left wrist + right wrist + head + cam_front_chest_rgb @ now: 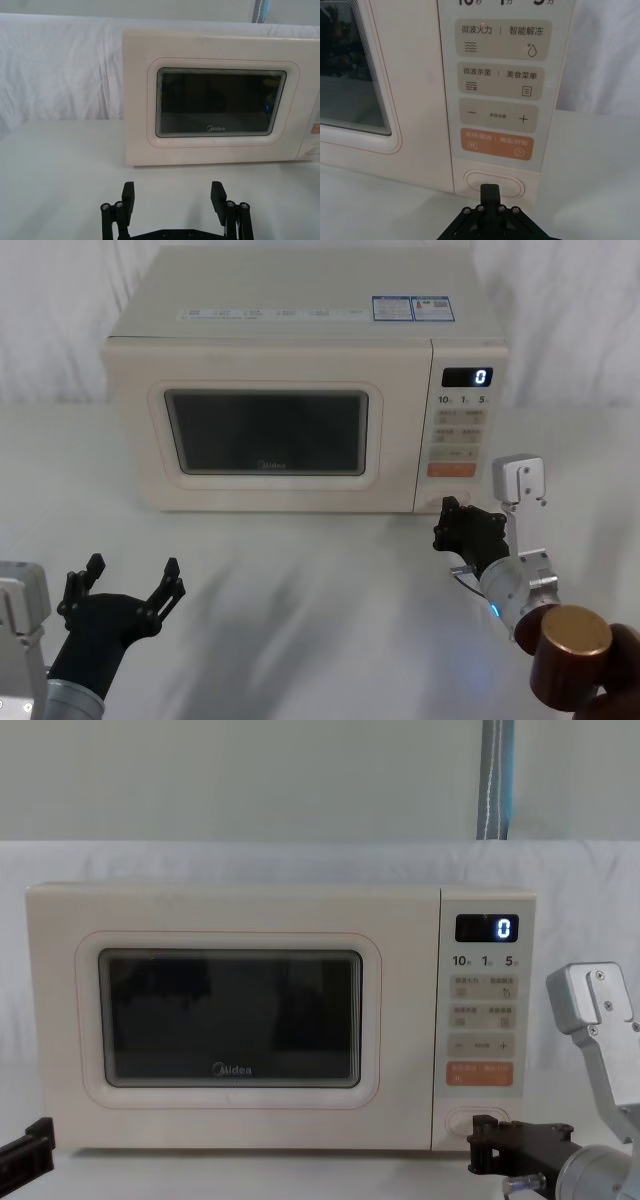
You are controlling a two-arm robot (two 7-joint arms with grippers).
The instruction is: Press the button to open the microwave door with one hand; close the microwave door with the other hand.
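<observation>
A: Fig. legend, pls. Where's the button (494, 184)?

B: Lower centre of right wrist view, under the orange key (492, 144). Right gripper (490, 188) has fingers pressed together, tip at the oval. Microwave door (270, 430), frame centre, looks shut.

A: Left gripper (126, 581)?

B: Lower left, head view; fingers spread wide, well apart from the oven.

A: Risks?

B: Tip drifting up could hit the orange key instead; an off-centre push may slide the oven w/o releasing the latch.

A: Legible text?

B: "Midea" on glass; display (487, 928) "0"; "10", "1", "5" below.
</observation>
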